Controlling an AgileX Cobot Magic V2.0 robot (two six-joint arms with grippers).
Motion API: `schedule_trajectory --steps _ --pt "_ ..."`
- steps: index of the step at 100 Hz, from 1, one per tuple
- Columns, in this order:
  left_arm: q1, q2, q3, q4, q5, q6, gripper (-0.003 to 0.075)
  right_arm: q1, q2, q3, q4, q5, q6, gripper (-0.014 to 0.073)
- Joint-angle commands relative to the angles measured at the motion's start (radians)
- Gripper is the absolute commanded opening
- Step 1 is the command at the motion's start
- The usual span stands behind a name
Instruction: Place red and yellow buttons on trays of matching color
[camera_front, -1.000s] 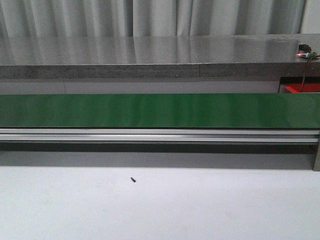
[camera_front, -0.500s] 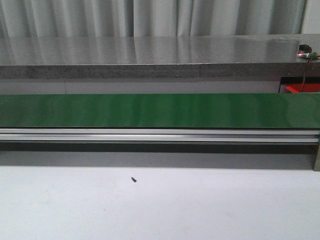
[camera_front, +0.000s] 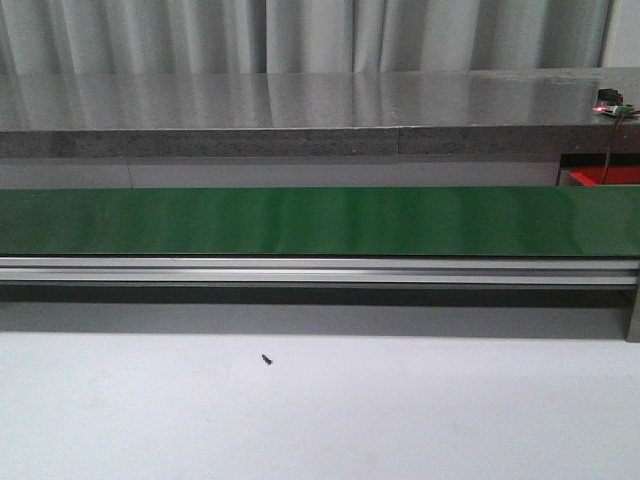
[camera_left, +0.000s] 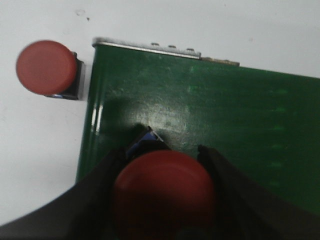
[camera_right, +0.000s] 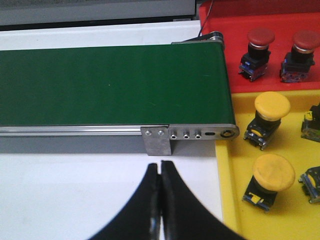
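left gripper holding a red button over the belt end; right gripper clenched, nothing in it

front view: long green conveyor belt runs across the frame on an aluminium rail. grey stone counter behind it, curtains behind that. a small dark speck lies on the white table in front of the belt. a sliver of something red shows at the far right behind the belt. neither arm appears in this view.

left wrist view: left gripper has its two dark fingers on either side of a red button, clamped on it; a bit of the button's blue-and-white body shows just past the cap. the held button sits over the green belt, near the belt's end edge. whether it touches the belt surface cannot be told. a second red button with a dark body stands on the white table just off the belt end, close to the belt corner.

right wrist view: right gripper fingers pressed together, tips touching, nothing between them. it hangs above the white table just beside the belt's end bracket.

trays, right wrist view:
- red tray beside the belt end, with two red-capped buttons standing side by side in it.
- yellow tray next to the red one, with two yellow-capped buttons, one nearer the red tray, one farther.
- parts of other button bodies show at the frame edge of the yellow tray; caps not visible, colour cannot be told.
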Motion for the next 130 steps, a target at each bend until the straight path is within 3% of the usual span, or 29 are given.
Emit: schedule_trajectory --steps 1,19,29,41,48,69,90,130 --pt "-0.015 -0.059 0.011 -0.017 -0.054 0.0 0.0199 0.002 0.001 -0.025 -0.007 -0.078 -0.007 -0.0122" --pt "-0.017 -0.057 0.036 -0.017 -0.066 0.005 0.0221 0.002 0.001 -0.025 -0.007 -0.078 -0.007 -0.0122" --pt "-0.017 -0.057 0.036 -0.032 -0.047 0.02 0.0344 0.002 0.001 -0.025 -0.007 -0.078 -0.007 -0.0122" --pt "-0.017 -0.057 0.036 -0.061 -0.025 0.02 0.0556 0.002 0.001 -0.025 -0.007 -0.078 -0.007 -0.0122" --pt "-0.017 -0.064 0.036 -0.082 -0.025 0.022 0.0603 0.002 0.001 -0.025 -0.007 -0.078 -0.007 -0.0122" --pt "-0.017 -0.135 0.036 -0.227 -0.055 0.123 0.0599 0.002 0.001 -0.025 -0.007 -0.078 -0.007 -0.0122" --pt "0.009 -0.203 0.036 -0.221 -0.141 0.11 0.0596 0.002 0.001 -0.025 -0.007 -0.078 -0.007 -0.0122" --pt "0.07 -0.156 0.036 0.049 -0.25 -0.205 0.0586 0.002 0.001 -0.025 -0.007 -0.078 -0.007 -0.0122"
